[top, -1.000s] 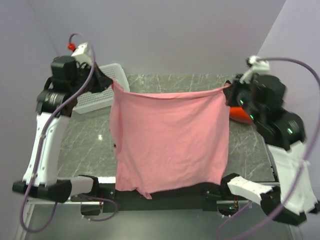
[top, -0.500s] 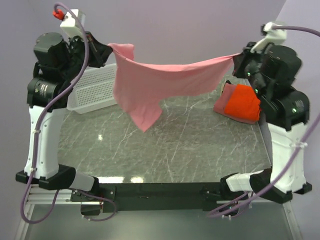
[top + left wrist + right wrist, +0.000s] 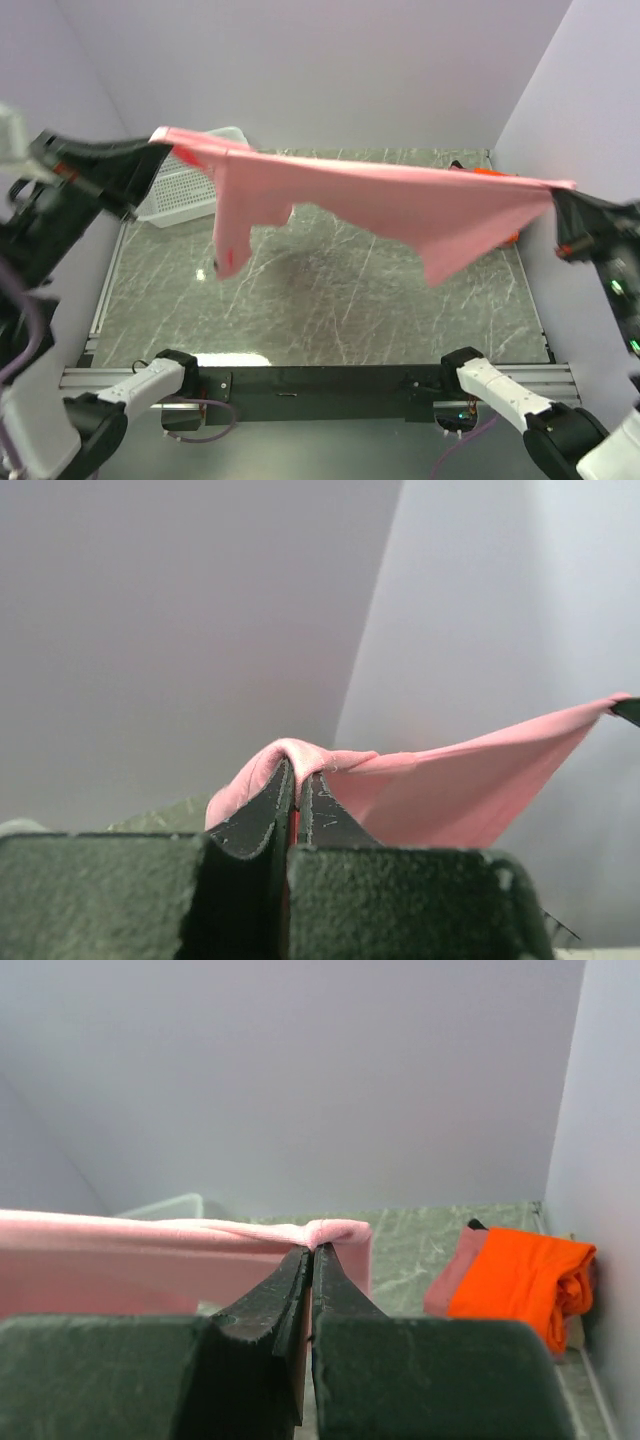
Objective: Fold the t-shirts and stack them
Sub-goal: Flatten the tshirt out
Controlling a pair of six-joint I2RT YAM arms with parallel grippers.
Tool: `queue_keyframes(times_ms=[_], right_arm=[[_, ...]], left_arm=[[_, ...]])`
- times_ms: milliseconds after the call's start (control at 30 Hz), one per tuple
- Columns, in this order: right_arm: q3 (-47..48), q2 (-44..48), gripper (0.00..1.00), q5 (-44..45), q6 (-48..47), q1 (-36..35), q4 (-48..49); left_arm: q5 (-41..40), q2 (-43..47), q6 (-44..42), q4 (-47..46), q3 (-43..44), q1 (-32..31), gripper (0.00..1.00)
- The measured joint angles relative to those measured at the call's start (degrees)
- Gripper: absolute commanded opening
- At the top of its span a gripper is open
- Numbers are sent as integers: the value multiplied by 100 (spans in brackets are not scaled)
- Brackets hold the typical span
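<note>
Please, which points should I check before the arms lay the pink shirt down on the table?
1. Left fingers shut on pink shirt edge: ok.
2. Right fingers shut on its other end: ok.
3. Held edge stretched straight between them: ok.
4. Hanging cloth free of folds: not ok.
5. Bare table beneath the shirt: ok.
6. Orange shirt lies aside, at far right: ok.

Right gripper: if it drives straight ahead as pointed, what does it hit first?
Apart from the light pink cloth t-shirt it grips, the right gripper looks free up to the lilac back wall. The folded bright orange shirt sits right of that line; depth is unclear.
</note>
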State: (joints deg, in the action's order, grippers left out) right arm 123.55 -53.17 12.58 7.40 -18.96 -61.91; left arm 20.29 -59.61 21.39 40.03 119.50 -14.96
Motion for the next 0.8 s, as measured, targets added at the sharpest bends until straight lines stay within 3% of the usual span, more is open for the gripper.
queue_keyframes(times_ms=[200,367,633,800], right_arm=[[358,485,0,-138,334,0,-304],[-48,619,0,-157,520,0,-328],[-2660,560,0,203,463,9,448],[-4395,-168,0,474,284,103,1384]], left_arm=[[511,743,614,4,-61,-11,1],[785,815,931,-46,-313,4,1],[1067,463,682,-308,-2719,24,1],[723,-1005,81,-466,-4098,-197,1]])
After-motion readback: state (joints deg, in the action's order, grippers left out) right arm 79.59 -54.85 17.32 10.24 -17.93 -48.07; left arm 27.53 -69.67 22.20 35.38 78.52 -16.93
